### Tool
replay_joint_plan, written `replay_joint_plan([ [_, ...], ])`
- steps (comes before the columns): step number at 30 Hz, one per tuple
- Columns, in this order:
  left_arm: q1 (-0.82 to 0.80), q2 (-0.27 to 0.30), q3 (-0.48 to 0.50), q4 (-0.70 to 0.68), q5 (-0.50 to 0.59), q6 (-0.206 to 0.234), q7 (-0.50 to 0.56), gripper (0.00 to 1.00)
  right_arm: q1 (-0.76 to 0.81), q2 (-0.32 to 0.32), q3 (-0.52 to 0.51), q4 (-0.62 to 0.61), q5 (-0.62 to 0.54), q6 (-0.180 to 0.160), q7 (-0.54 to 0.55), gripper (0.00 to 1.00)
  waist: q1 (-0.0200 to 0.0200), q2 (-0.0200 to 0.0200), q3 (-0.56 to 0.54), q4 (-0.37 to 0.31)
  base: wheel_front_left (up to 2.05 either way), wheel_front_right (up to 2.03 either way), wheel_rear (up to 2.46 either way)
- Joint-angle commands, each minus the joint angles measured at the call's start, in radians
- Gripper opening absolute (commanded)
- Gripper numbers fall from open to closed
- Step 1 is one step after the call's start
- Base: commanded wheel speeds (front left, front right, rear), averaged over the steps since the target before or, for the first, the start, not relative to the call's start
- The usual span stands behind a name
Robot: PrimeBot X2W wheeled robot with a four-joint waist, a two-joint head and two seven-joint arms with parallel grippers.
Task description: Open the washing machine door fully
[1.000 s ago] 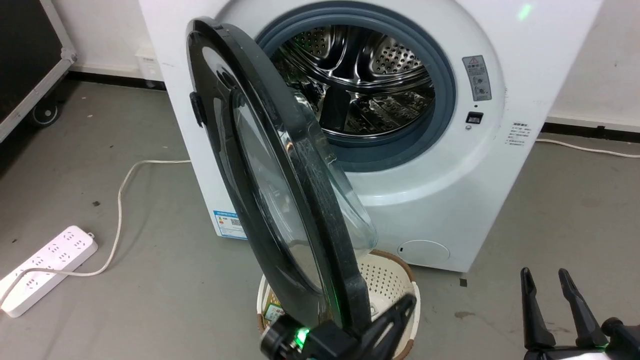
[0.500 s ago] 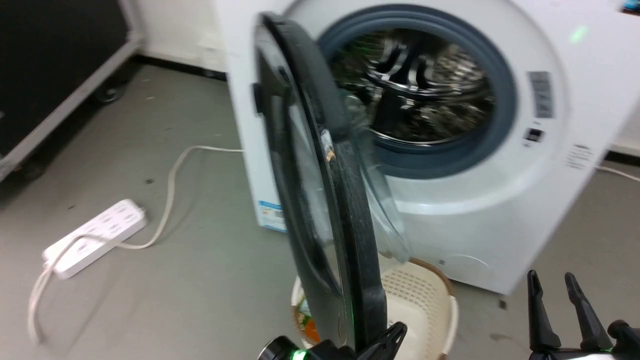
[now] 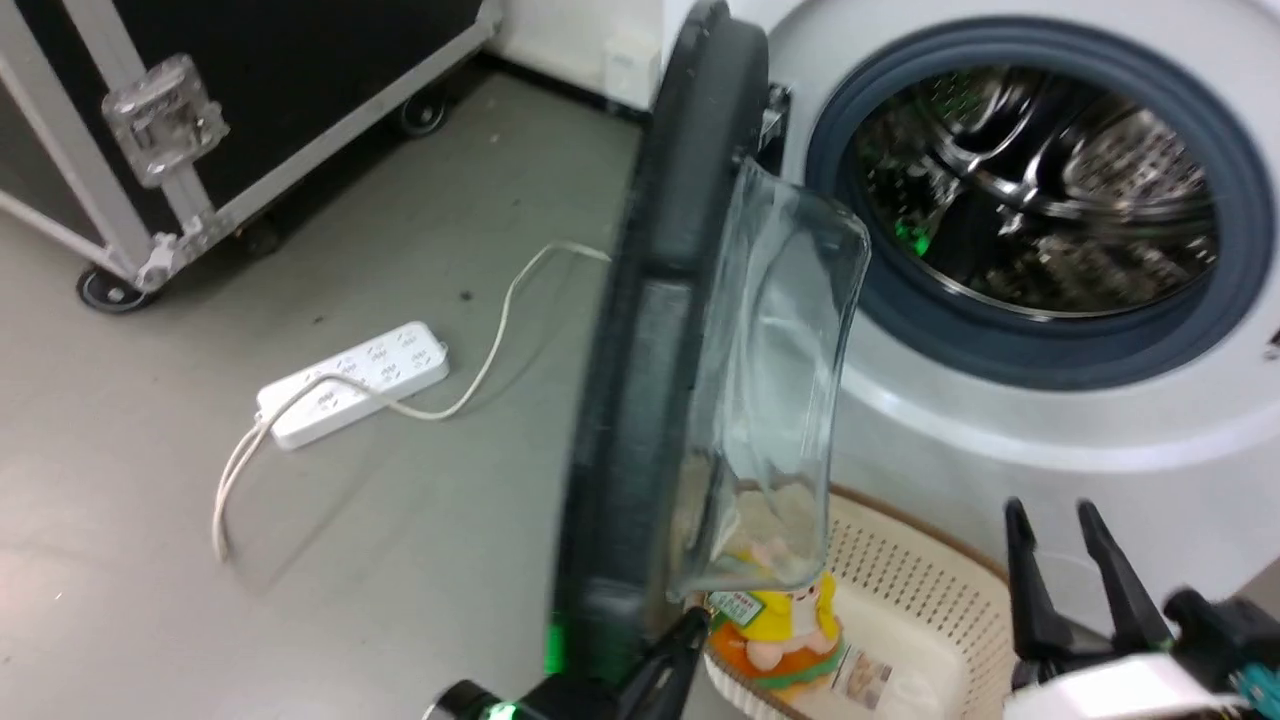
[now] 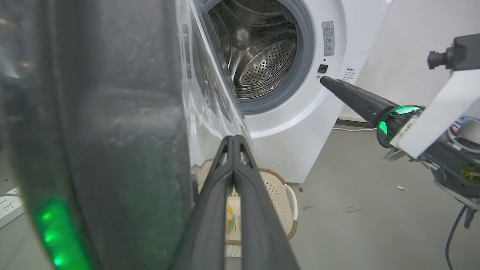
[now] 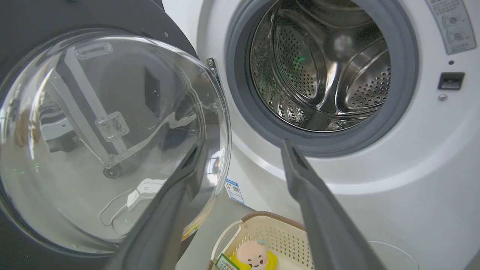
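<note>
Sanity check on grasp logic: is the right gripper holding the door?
No: in the head view the right gripper stands open, nothing between its fingers, away from the washing machine door.

The washing machine door is swung out to the left of the drum, hinged at the left of the washing machine. A basket is set on the floor before the machine, beneath the door's glass bowl; a plush toy lies in it. A power strip lies left of the door, with a wheeled flight case behind it. The left gripper is placed at the door's lower edge, the right gripper right of the basket.
</note>
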Motion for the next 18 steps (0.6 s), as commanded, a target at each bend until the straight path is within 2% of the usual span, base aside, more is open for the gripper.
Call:
replay_joint_plan([
  [1, 0.024, 0.002, 0.014, -0.021, 0.01, 0.024, -0.014, 0.0, -0.037, -0.012, 0.017, 0.024, 0.001, 0.001, -0.005, 1.0, 0.0, 0.0, 0.029, 0.022, 0.0, 0.0, 0.0],
  [8, 0.054, 0.007, 0.062, -0.058, 0.026, 0.093, -0.048, 0.0, -0.124, -0.052, 0.08, 0.096, 0.029, 0.001, -0.005, 1.0, 0.0, 0.0, 0.051, 0.032, -0.13, -0.13, -0.13],
  [18, 0.058, 0.057, 0.174, -0.069, 0.01, 0.147, -0.048, 0.0, -0.108, -0.085, 0.077, 0.095, 0.059, 0.001, -0.005, 1.0, 0.0, 0.0, 0.054, 0.034, -0.07, -0.07, -0.07],
])
